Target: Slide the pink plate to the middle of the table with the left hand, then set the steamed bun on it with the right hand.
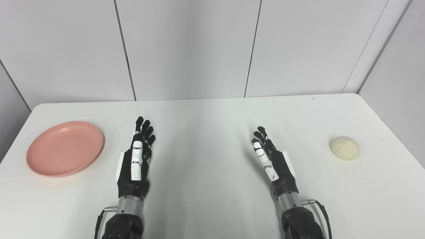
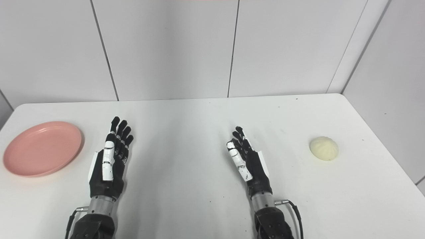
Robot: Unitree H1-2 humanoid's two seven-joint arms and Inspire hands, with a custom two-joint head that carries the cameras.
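We hold our left hand [image 1: 135, 161] and right hand [image 1: 271, 161] low and well apart, both empty with fingers extended and pointing forward, forearms entering from the bottom edge.

Left hand [image 1: 134, 162] and right hand [image 1: 272, 161] in black casing, white thumb panels, white side plates, silver metal wrist cuffs, dark wrapped forearms, thin black cable looping out beside each wrist
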